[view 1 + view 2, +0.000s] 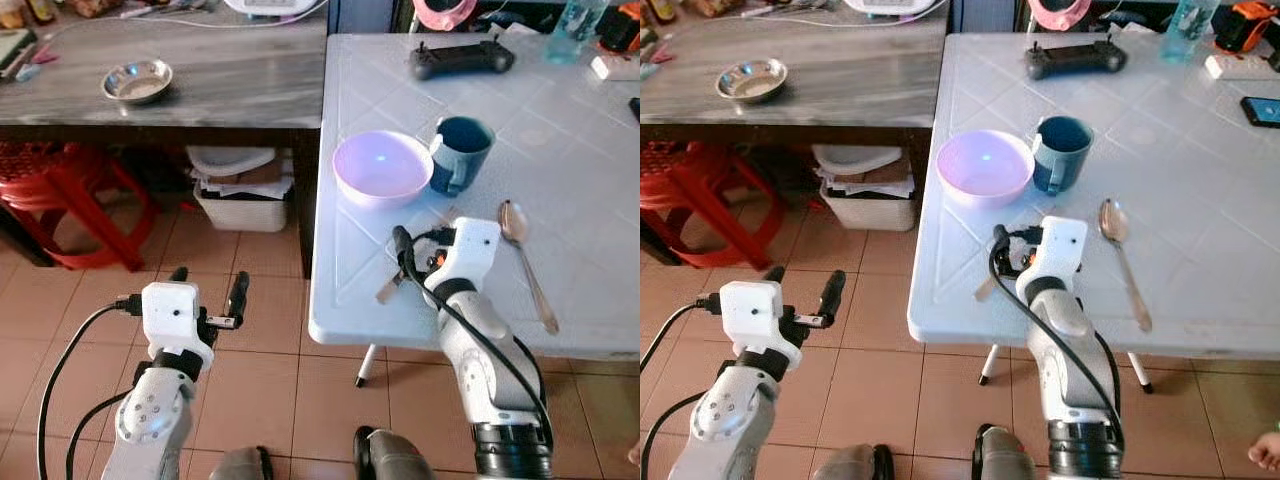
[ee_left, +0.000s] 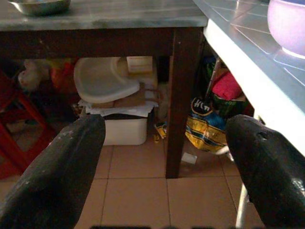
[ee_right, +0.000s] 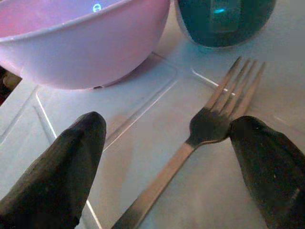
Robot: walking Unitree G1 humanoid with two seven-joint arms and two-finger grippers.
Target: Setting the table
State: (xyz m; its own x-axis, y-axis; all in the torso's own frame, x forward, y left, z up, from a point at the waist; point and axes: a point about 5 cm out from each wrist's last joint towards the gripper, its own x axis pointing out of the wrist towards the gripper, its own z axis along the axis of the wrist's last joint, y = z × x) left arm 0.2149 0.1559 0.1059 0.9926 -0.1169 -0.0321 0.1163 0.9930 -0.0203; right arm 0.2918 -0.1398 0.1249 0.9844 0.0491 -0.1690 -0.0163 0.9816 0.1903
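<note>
The setting looked nearly complete: beside the bowl (image 1: 382, 167) stood the mug (image 1: 460, 152), touching or almost so, with the spoon (image 1: 527, 262) well off on the mug's far side. The fork (image 3: 200, 138) lay flat on the table (image 1: 590, 150) just in front of the bowl, between the spread, empty fingers of the right gripper (image 3: 176, 162). Probably only straightening it remained. The left gripper (image 1: 208, 287) hung open over the floor, well clear of the bowl.

I see a white table (image 1: 1200, 170) bearing a pink bowl (image 1: 984, 167) just beside a teal mug (image 1: 1059, 153), with a spoon (image 1: 1122, 258) lying to their right. My right gripper (image 1: 1010, 250) rests on the table's near edge below the bowl, a utensil handle (image 1: 985, 290) protruding beneath it. My left gripper (image 1: 800, 290) hangs over the tiled floor (image 1: 880, 370), fingers apart.
</note>
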